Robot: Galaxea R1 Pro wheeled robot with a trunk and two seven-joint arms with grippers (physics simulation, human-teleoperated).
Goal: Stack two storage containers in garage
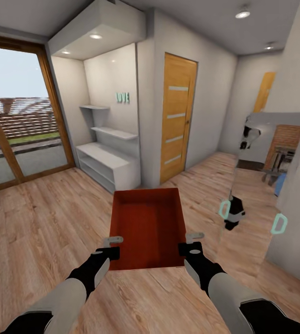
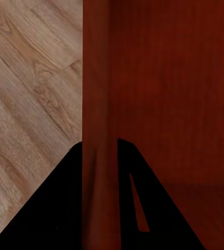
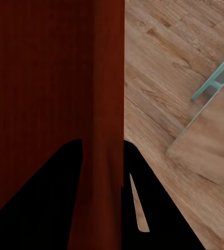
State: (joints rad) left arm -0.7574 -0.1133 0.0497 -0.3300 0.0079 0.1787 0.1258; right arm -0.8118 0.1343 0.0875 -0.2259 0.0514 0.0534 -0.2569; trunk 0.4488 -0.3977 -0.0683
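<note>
Storage container (image 1: 147,227), red-orange and open-topped, hangs above the wood-plank floor (image 1: 43,218), carried between both arms. Left gripper (image 1: 109,247) and right gripper (image 1: 191,243) each have jaws clamped over a side wall. Beyond the container stand white shelves (image 1: 108,162) and an orange-wood door (image 1: 177,116); a glass panel (image 1: 261,185) stands to the container's right.

"LOVE" in teal letters (image 1: 122,97) on the alcove wall (image 1: 110,79)

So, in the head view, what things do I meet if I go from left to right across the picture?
Glass patio door → white shelf unit → red-orange storage container, held between both grippers → orange-wood door → mirror panel.
</note>
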